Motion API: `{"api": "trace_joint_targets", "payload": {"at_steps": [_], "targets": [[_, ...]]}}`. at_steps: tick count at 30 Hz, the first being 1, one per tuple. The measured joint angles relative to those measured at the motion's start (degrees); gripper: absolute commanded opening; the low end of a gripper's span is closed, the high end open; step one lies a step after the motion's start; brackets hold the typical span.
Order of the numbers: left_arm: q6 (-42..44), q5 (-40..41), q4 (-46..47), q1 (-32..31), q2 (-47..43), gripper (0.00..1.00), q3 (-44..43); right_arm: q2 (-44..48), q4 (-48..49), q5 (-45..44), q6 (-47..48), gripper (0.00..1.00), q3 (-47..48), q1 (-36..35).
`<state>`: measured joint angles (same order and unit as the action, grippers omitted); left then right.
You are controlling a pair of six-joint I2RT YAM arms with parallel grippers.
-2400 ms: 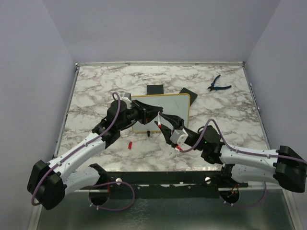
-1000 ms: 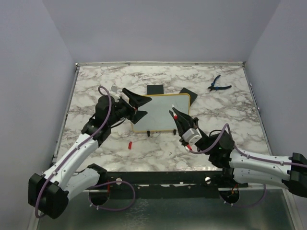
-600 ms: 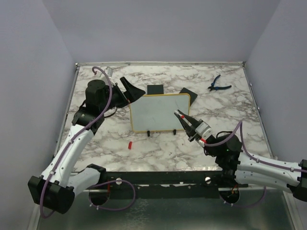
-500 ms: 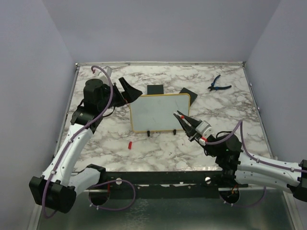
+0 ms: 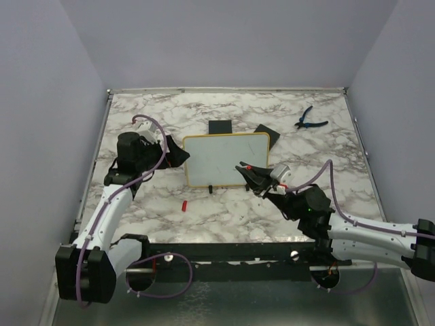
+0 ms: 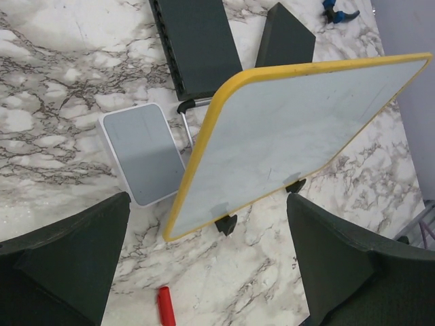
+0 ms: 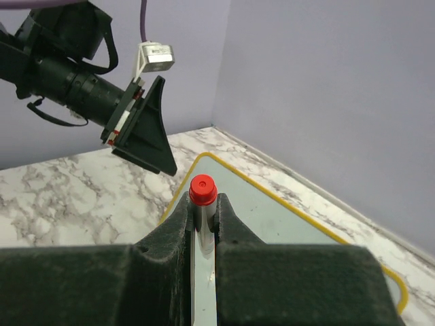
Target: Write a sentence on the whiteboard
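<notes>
**Top view.** Since the earlier frames the left hand (image 5: 178, 155) has been drawn back from the whiteboard (image 5: 224, 155) to just beside its left edge. The right hand (image 5: 245, 174) is still held high near the board's near right corner. The board stands tilted on its feet at mid-surface (image 5: 136, 115). The sentence cannot be made out here.

**Left wrist view.** The fingers (image 6: 68, 258) are spread wide apart and nothing is held. The board (image 6: 292, 129) lies ahead, and a red cap (image 6: 165, 305) lies near its foot.

**Right wrist view.** The right hand is clamped on a marker (image 7: 202, 197), whose red end is aimed away from the board (image 7: 272, 217).

Bringing the marker to the board is judged to be the step in hand. The marker is best kept clear of the frame and feet, since the light board could be tipped.
</notes>
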<state>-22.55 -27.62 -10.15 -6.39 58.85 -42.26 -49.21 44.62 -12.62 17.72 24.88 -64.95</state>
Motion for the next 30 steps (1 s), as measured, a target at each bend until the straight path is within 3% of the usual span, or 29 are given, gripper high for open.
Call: {"api": "trace_joint_targets", "payload": {"at_steps": [9, 18, 30], "targets": [[2.2, -2.8, 3.8, 2.6, -0.6, 0.98, 1.8, -9.4, 7.0, 0.0, -5.6, 0.01, 0.2, -1.5], [3.8, -2.8, 3.1, 2.6, -0.4, 0.76, 1.8, -19.1, 18.3, -2.3, -8.0, 0.01, 0.7, -1.9], [3.7, -2.8, 2.7, 1.8, 0.7, 0.62, 1.8, -35.6, 32.6, -3.2, -5.0, 0.01, 8.8, -1.9]]}}
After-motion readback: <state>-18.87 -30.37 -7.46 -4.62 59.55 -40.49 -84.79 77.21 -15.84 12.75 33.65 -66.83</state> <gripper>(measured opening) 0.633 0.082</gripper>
